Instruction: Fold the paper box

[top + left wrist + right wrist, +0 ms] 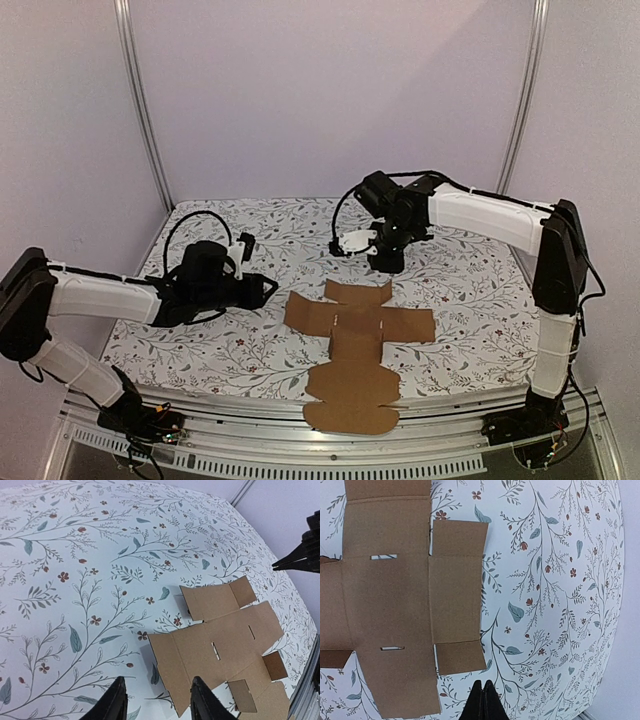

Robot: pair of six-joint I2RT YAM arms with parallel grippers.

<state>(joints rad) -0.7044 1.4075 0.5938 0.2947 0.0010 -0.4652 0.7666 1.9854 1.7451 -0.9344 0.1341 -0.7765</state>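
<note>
The paper box (360, 340) lies unfolded and flat on the table, a brown cross-shaped sheet with creased panels and small slots. Its rounded near flap reaches the table's front edge. My left gripper (268, 288) hovers just left of the sheet's left flap. In the left wrist view the left gripper (157, 682) is open, gripping nothing, and the box (225, 640) has its left flap's corner below the right fingertip. My right gripper (385, 265) hangs over the sheet's far edge. The right wrist view shows that gripper (484, 684) shut and empty, above bare cloth beside the box (390, 605).
A floral tablecloth (470, 280) covers the table. A metal rail (250, 440) runs along the front edge, where both arm bases are bolted. White walls with two upright poles (145, 110) close off the back and sides.
</note>
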